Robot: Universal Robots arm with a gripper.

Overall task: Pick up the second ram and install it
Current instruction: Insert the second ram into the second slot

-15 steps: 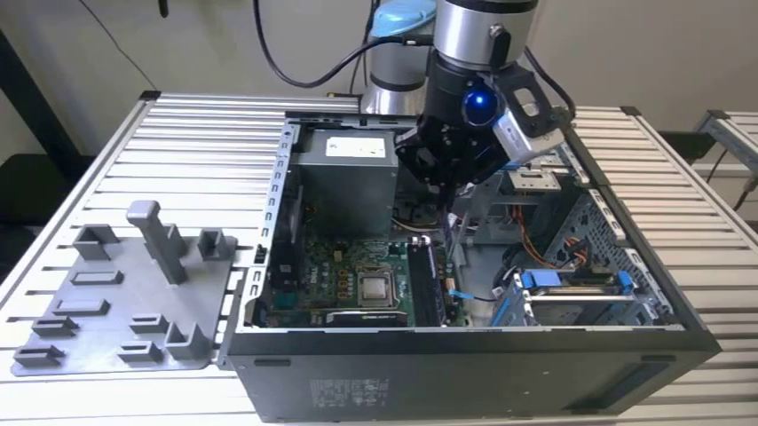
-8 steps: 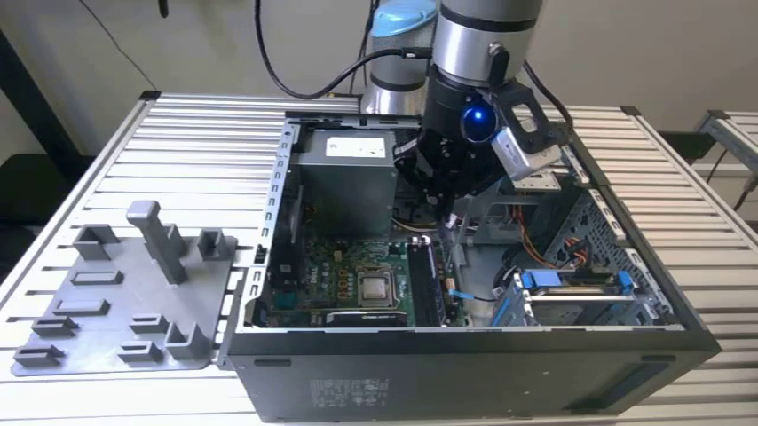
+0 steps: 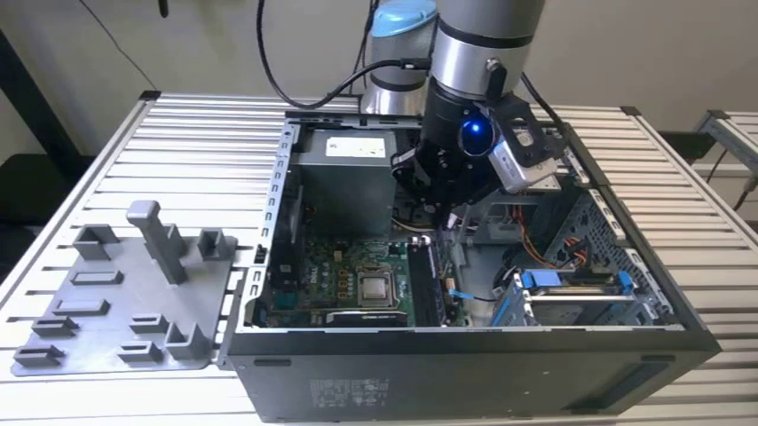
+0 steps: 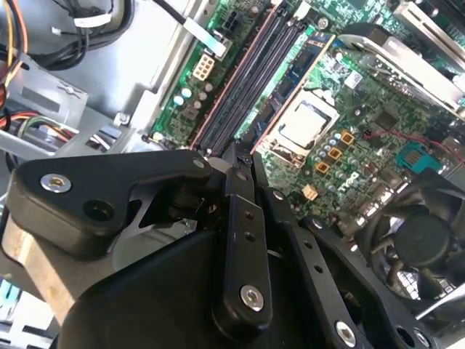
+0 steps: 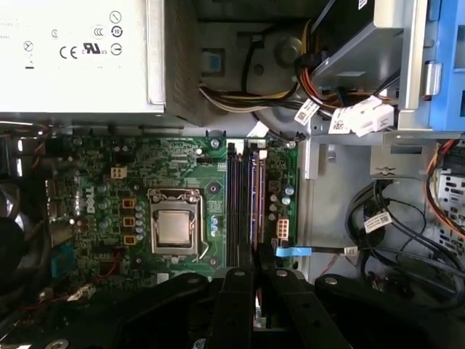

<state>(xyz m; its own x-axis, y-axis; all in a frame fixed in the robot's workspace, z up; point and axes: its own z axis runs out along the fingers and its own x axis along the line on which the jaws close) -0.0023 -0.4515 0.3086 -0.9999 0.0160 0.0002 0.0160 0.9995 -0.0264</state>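
The end effector (image 5: 251, 280) pinches the second ram (image 5: 255, 218) narrowly; this slim dark board sits edge-down just under it, long axis along the motherboard's (image 5: 174, 189) black slots (image 5: 234, 203).

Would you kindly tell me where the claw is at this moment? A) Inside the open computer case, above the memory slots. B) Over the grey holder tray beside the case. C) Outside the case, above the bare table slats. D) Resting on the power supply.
A: in the exterior view the claw reaches down into the open computer case, and in the first wrist view it sits right over the memory slots beside the processor socket.
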